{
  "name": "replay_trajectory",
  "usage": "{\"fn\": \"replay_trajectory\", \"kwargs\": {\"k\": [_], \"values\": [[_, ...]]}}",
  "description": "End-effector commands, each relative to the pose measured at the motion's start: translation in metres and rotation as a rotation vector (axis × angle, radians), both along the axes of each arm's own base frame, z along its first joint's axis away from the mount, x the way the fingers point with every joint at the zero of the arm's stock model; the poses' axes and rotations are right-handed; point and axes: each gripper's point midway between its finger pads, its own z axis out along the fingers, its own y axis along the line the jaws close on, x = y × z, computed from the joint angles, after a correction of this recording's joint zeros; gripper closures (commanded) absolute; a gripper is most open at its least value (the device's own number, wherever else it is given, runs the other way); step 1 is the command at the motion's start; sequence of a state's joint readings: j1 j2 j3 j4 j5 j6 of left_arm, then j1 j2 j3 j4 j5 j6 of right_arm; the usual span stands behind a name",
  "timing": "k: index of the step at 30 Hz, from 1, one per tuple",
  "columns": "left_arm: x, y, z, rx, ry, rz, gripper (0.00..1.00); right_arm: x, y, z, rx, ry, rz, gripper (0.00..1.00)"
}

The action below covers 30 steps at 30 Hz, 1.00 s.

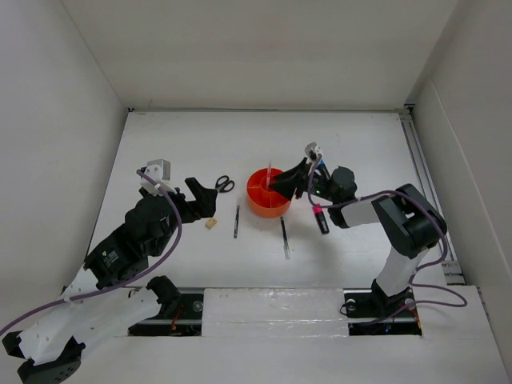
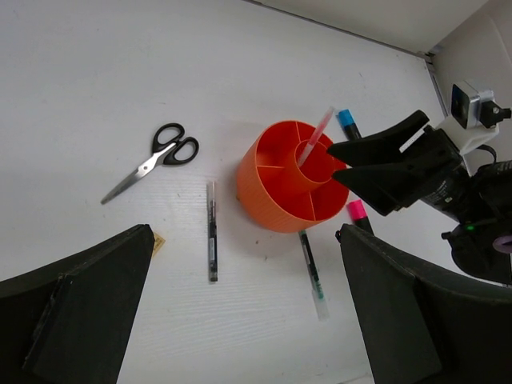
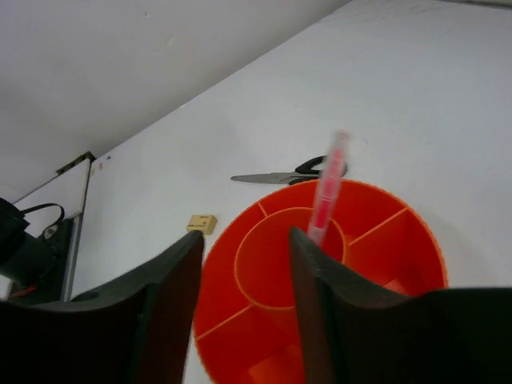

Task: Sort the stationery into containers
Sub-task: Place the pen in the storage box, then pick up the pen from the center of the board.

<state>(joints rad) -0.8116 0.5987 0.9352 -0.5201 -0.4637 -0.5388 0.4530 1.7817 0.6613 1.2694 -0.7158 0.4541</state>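
Observation:
The round orange organizer (image 1: pixel 268 194) stands mid-table. A pink pen (image 1: pixel 270 173) stands tilted in its central cup. My right gripper (image 1: pixel 290 182) is open and empty just over the organizer's right side, with the pen beside one finger (image 3: pixel 336 320). My left gripper (image 1: pixel 204 198) is open and empty above the tan eraser (image 1: pixel 212 224). Black-handled scissors (image 1: pixel 224 185) lie left of the organizer. Two dark pens (image 1: pixel 237 221) (image 1: pixel 285 237) lie in front of it. A pink-capped highlighter (image 1: pixel 322 218) and a blue-capped one (image 2: pixel 348 122) lie on its right. No sharpener or white piece shows.
White walls close the table on the left, back and right. A rail (image 1: pixel 428 192) runs along the right edge. The right arm (image 1: pixel 400 220) with its cable lies right of the organizer.

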Motion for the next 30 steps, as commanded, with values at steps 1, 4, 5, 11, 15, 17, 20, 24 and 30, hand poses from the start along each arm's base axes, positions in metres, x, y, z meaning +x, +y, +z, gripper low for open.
{"fn": "replay_trajectory", "kwargs": {"k": [1, 4, 5, 11, 15, 17, 20, 24, 30], "values": [[0.002, -0.001, 0.007, -0.011, -0.029, -0.001, 0.00, -0.029, -0.009, 0.094, 0.193, -0.346, 0.020, 0.40], [0.001, -0.001, 0.005, -0.013, -0.020, 0.001, 0.00, -0.044, -0.024, 0.119, 0.228, -0.346, -0.032, 0.00], [0.002, 0.001, 0.005, -0.019, -0.020, 0.014, 0.00, -0.043, -0.028, 0.123, 0.245, -0.304, -0.095, 0.00], [0.005, 0.018, 0.001, -0.017, -0.004, 0.121, 0.00, -0.032, -0.061, 0.115, -0.127, 0.007, -0.661, 0.00], [0.005, 0.020, 0.002, -0.027, -0.004, 0.135, 0.00, -0.047, -0.081, 0.102, -0.223, 0.209, -0.777, 0.00], [0.006, 0.022, 0.002, -0.027, -0.004, 0.144, 0.00, -0.063, -0.081, 0.101, -0.191, 0.236, -0.718, 0.00], [0.007, 0.021, -0.002, -0.012, 0.008, 0.144, 0.00, -0.086, -0.081, 0.089, -0.149, 0.264, -0.631, 0.00], [0.004, 0.022, 0.002, -0.028, -0.002, 0.135, 0.00, -0.099, -0.090, 0.074, -0.276, 0.375, -0.666, 0.00], [0.000, 0.027, 0.008, -0.054, -0.023, 0.135, 0.00, -0.146, -0.066, 0.058, -0.418, 0.397, -0.621, 0.00]]}}
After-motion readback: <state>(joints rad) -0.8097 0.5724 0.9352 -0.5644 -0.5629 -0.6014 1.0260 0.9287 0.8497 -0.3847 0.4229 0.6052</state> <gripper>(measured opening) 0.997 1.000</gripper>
